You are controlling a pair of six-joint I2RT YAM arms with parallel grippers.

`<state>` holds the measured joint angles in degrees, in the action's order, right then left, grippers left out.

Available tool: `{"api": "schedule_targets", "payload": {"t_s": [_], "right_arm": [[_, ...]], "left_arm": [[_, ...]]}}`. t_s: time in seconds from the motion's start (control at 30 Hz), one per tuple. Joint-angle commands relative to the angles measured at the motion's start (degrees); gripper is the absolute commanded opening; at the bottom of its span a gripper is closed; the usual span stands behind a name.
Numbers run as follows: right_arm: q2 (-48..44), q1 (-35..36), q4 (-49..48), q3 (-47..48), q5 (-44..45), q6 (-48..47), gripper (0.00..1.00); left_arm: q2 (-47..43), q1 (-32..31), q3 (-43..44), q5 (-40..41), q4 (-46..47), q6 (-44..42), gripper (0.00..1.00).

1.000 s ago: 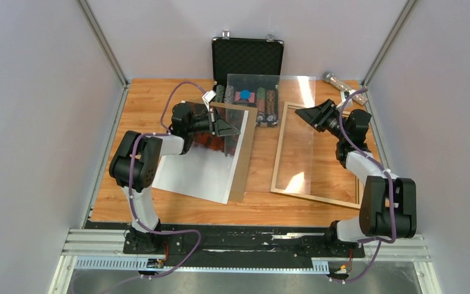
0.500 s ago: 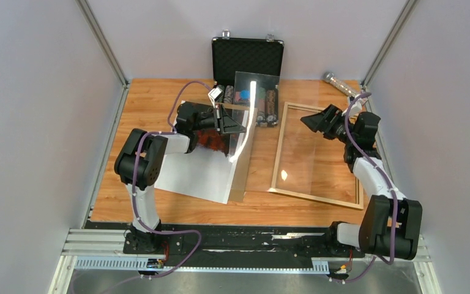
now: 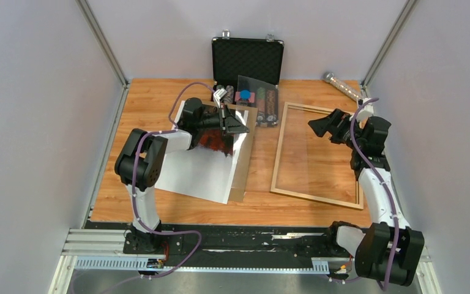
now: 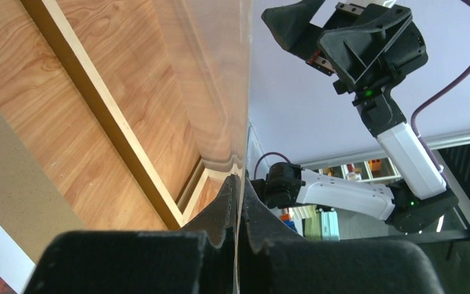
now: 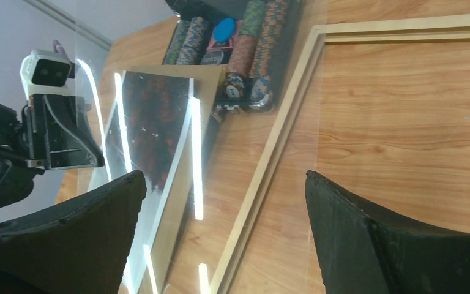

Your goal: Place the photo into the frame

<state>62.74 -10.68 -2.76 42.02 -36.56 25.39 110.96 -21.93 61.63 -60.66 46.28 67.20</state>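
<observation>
The photo (image 3: 205, 162), dark red trees at its far end and white below, lies on the brown backing panel (image 3: 243, 165) at the left. The light wooden frame (image 3: 278, 153) lies flat at the right, its opening showing bare table. My left gripper (image 3: 240, 124) is shut on the edge of the clear pane (image 3: 260, 101) and holds it nearly flat, reaching from above the photo's right side over the frame's left part. In the left wrist view the jaws (image 4: 240, 184) pinch the pane (image 4: 220, 79). My right gripper (image 3: 316, 125) is open and empty above the frame's far part; it shows spread wide in its own view (image 5: 225, 176).
An open black case (image 3: 248, 58) with rows of poker chips (image 3: 263, 104) stands at the back, just behind the pane. A metal cylinder (image 3: 338, 83) lies at the back right. Grey walls close both sides. The frame rail (image 5: 269, 159) runs under the right gripper.
The right gripper let go of the pane and drew back to the right. The left gripper hardly moved and kept hold of the pane over the photo's edge.
</observation>
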Motion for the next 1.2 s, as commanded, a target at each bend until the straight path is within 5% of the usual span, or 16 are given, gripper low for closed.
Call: {"api": "schedule_targets", "payload": {"t_s": [0.0, 0.63, 0.83, 1.17], "right_arm": [[-2.7, -1.7, 5.0, 0.4, 4.3, -4.3, 1.00], [-4.4, -12.8, 14.1, -0.3, 11.5, -12.7, 0.98], [1.3, -17.1, 15.1, 1.7, 12.8, -14.6, 0.95], [14.3, -19.4, 15.2, 6.0, 19.5, -22.3, 0.87]], "left_arm": [[-4.0, -1.2, 2.8, 0.4, -2.5, -1.8, 0.00], [-1.4, -5.3, 9.3, 4.4, -13.1, -3.7, 0.00], [1.4, -5.5, 11.3, 3.6, -6.1, 5.0, 0.00], [1.4, -5.5, 17.8, 4.4, -8.1, 7.7, 0.00]]}}
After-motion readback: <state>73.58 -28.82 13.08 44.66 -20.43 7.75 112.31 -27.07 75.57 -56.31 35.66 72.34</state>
